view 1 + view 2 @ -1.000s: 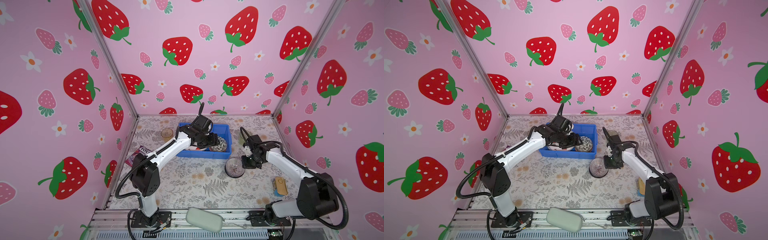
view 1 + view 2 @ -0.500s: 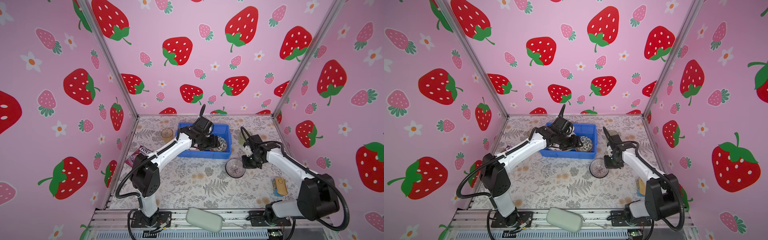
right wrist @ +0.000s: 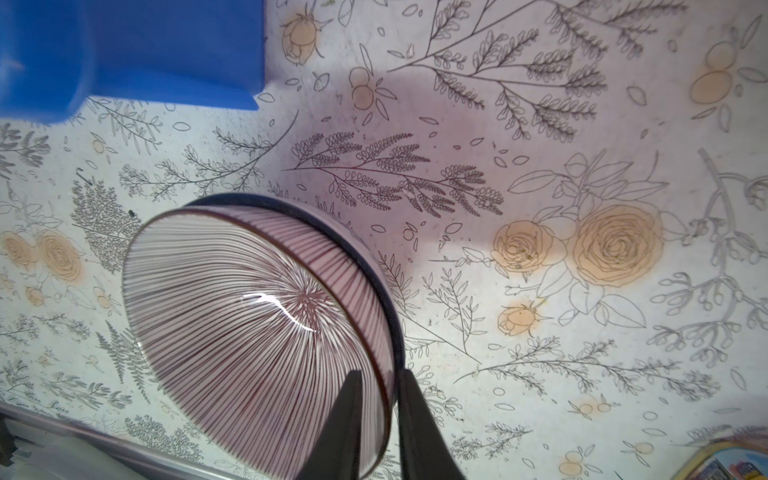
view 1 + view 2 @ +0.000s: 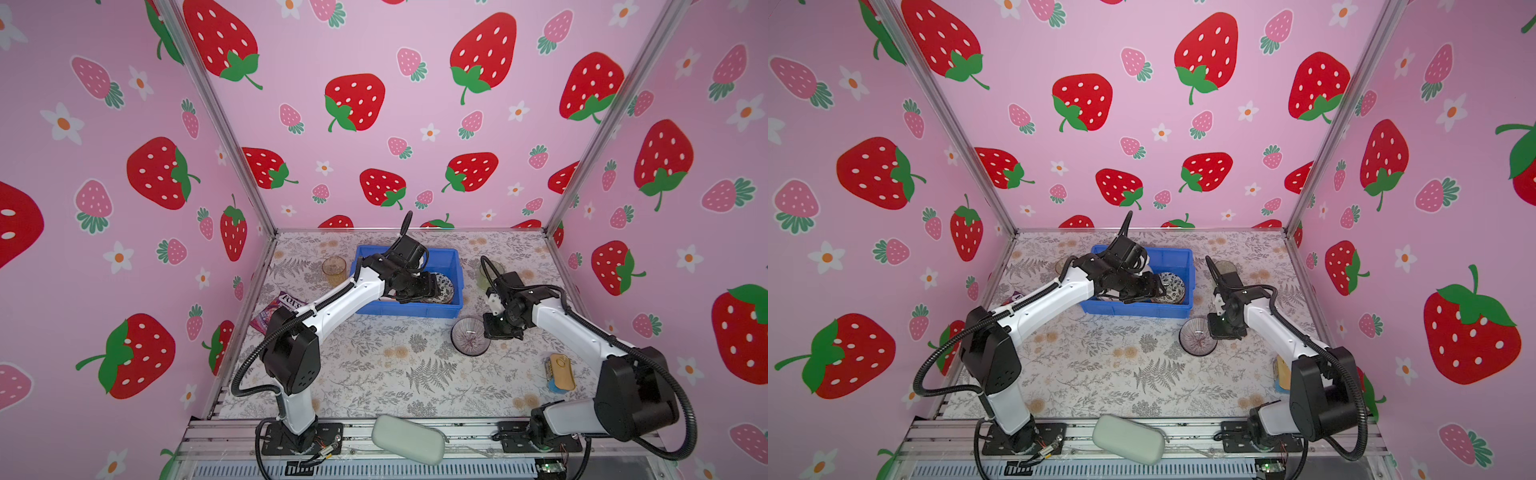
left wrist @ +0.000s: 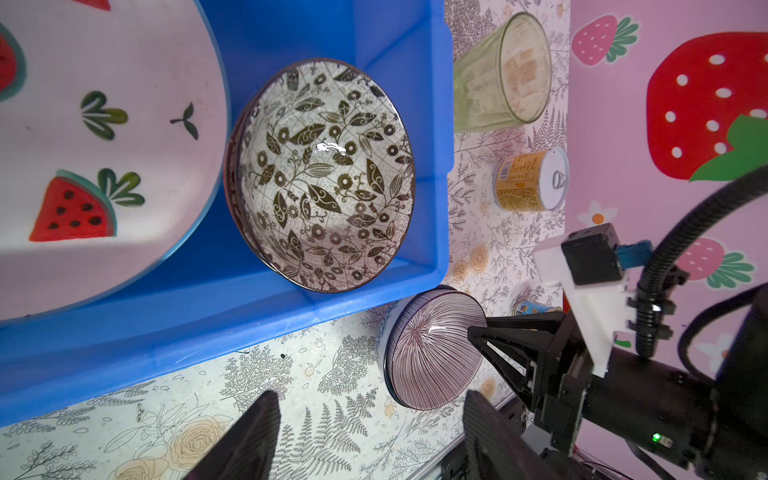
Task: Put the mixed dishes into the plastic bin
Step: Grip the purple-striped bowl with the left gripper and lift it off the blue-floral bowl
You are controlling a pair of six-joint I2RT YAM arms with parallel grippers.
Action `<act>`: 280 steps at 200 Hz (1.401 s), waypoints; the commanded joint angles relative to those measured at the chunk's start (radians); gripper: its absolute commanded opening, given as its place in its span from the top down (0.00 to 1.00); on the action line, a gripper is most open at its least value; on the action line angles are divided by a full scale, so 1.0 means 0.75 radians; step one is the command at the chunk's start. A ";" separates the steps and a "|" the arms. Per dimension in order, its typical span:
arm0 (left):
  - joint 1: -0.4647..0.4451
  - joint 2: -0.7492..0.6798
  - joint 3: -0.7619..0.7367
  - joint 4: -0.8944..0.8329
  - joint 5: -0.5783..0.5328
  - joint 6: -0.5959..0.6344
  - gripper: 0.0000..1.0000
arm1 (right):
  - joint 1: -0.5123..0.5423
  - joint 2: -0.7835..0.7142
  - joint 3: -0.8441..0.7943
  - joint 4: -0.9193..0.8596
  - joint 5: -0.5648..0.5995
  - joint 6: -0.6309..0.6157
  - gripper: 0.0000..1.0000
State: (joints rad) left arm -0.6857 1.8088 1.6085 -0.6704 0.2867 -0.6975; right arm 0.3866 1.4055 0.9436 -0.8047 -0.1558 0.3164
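The blue plastic bin (image 4: 453, 266) (image 4: 1187, 266) stands at the back middle. It holds a watermelon plate (image 5: 104, 145) and a black-white bowl (image 5: 324, 174) (image 4: 442, 284). My left gripper (image 4: 415, 289) (image 5: 370, 436) hovers open over the bin with nothing between its fingers. In front of the bin's right corner is a purple-striped bowl (image 4: 469, 340) (image 4: 1198, 336) (image 3: 249, 324), low at the table. My right gripper (image 4: 492, 328) (image 3: 378, 390) is shut on its rim, one finger inside and one outside. An amber tumbler (image 4: 333, 266) stands left of the bin, a green tumbler (image 4: 484, 276) (image 5: 498, 70) right of it.
A purple candy bag (image 4: 276, 311) lies by the left wall. A grey-green pouch (image 4: 407, 438) rests on the front rail. A gold-lidded tin (image 4: 561, 372) sits at the right front, and an orange-labelled can (image 5: 528, 180) near the green tumbler.
The striped bowl has hardly moved, still in the right gripper. The left gripper has shifted slightly over the bin, still open.
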 commanded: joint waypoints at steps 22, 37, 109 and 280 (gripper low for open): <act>-0.010 -0.037 -0.001 -0.009 -0.020 -0.009 0.27 | 0.004 -0.015 0.006 -0.016 -0.005 -0.013 0.88; -0.016 -0.038 -0.001 -0.008 -0.018 -0.013 0.27 | 0.004 -0.026 0.023 -0.031 -0.002 -0.012 0.90; -0.132 -0.053 -0.023 -0.008 -0.032 -0.068 0.27 | 0.002 -0.040 0.161 -0.133 -0.043 -0.035 0.94; -0.275 0.154 0.100 -0.077 -0.131 -0.040 0.35 | 0.002 -0.093 0.361 -0.306 -0.185 -0.074 0.94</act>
State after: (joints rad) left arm -0.8883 1.9102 1.6207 -0.7002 0.2180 -0.7368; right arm 0.3862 1.3701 1.1866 -1.0027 -0.2604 0.2829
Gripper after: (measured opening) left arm 0.668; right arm 0.073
